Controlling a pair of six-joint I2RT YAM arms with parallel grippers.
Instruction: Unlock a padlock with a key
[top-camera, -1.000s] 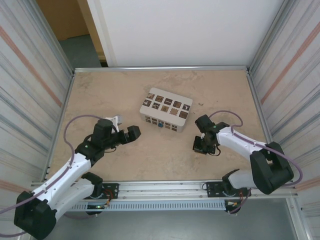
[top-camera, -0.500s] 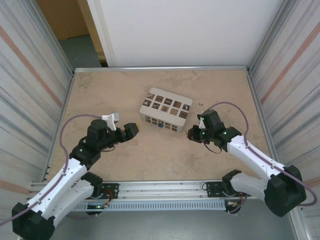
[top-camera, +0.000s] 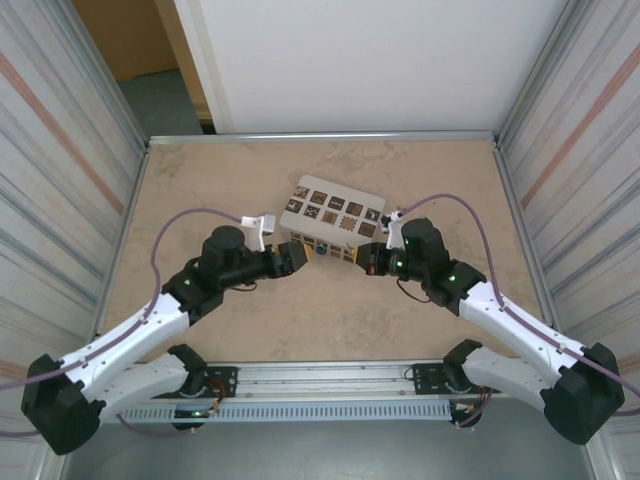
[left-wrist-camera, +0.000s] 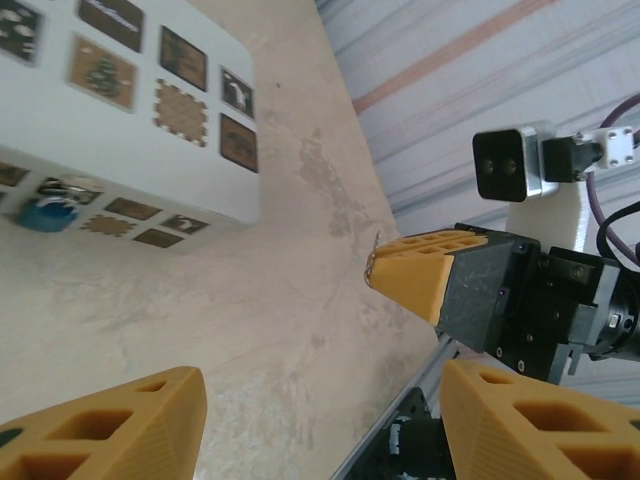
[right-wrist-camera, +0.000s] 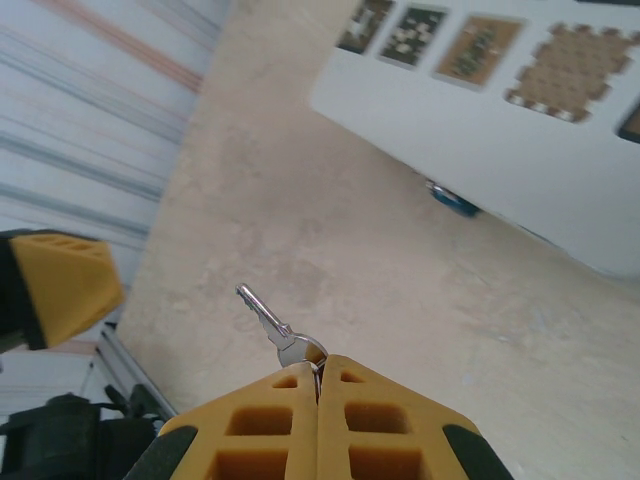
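Right gripper (right-wrist-camera: 318, 365): yellow fingers pressed together, pinching small silvery metal key (right-wrist-camera: 268, 325) by its head, blade sticking out past the tips. Left gripper (left-wrist-camera: 322, 385): jaws spread, nothing between them. Tiny blue padlock with thin silvery shackle (left-wrist-camera: 45, 212) sits at the front face of white box with dark square tiles (top-camera: 332, 218), low near the beige tabletop (top-camera: 330, 320). In the top view both arms are stretched forward and angled inward. The grippers face each other just in front of the box with the padlock between them, and neither touches it. Vs one second ago: right arm swung in from lower right and extended; left arm reached further forward and right; box and padlock unmoved.
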